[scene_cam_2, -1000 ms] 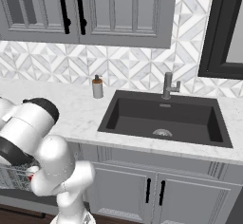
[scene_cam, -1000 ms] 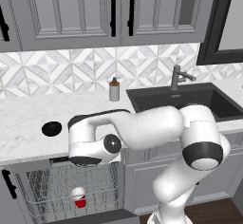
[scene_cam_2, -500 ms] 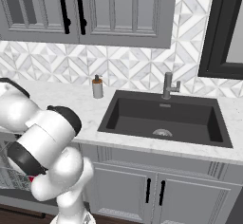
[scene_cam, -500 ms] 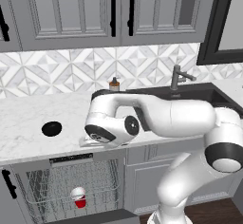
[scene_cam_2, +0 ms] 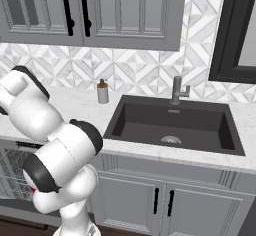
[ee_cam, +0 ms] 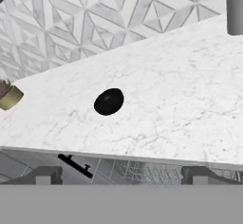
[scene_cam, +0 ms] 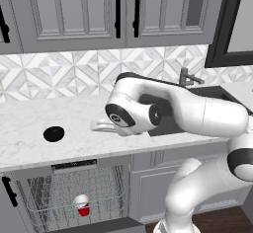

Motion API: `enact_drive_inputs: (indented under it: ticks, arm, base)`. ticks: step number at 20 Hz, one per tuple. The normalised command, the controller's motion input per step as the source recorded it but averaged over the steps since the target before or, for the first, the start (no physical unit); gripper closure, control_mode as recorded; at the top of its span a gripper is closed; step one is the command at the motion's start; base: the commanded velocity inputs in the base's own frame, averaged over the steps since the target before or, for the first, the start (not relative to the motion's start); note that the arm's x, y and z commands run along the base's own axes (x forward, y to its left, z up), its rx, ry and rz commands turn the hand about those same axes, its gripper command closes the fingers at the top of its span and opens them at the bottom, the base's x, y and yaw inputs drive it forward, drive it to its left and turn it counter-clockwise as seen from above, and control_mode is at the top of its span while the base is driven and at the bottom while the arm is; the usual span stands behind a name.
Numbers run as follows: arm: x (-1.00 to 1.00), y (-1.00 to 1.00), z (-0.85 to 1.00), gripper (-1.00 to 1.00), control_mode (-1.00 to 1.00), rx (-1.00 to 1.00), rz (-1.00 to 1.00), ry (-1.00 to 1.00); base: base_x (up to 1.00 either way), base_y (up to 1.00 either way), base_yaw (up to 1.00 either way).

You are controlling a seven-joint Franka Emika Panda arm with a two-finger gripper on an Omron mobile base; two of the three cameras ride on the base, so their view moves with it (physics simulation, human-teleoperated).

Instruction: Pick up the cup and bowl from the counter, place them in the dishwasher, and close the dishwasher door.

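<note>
The black bowl (scene_cam: 53, 134) sits on the white counter (scene_cam: 29, 150), left of the sink. In the hand view the bowl (ee_cam: 108, 101) lies ahead of my gripper (ee_cam: 122, 175), whose fingertips (ee_cam: 45, 174) stand wide apart with nothing between them. From the left base my gripper (scene_cam: 95, 126) hovers low over the counter, a short way right of the bowl, open. The red cup (scene_cam: 82, 206) stands upright in the wire rack (scene_cam: 59, 197) of the open dishwasher. The dishwasher door (scene_cam: 99, 225) is folded down at the bottom edge.
A grey soap dispenser (scene_cam_2: 102, 92) stands by the backsplash left of the dark sink (scene_cam_2: 175, 122) and its faucet (scene_cam_2: 176, 91). A small brownish thing (ee_cam: 9, 96) sits on the counter beyond the bowl. Upper cabinets hang above.
My arm has risen from in front of the dishwasher rack and swung up over the counter. The gripper stays open, and the cup stays in the rack.
</note>
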Motion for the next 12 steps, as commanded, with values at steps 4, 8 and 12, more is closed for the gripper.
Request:
enact_drive_inputs:
  ticks: [4, 8, 12]
  arm:
    - [0.12, 0.0, 1.0, -1.0, -1.0, -0.08, -0.09, 0.12]
    - [0.23, 0.0, 0.91, -1.0, -1.0, -0.05, -0.08, 0.41]
    - [0.1, 0.0, 0.97, -1.0, -1.0, -0.08, -0.04, 0.49]
  base:
    - [0.0, 0.0, 0.0]
    - [0.0, 0.0, 0.0]
    - [0.0, 0.0, 0.0]
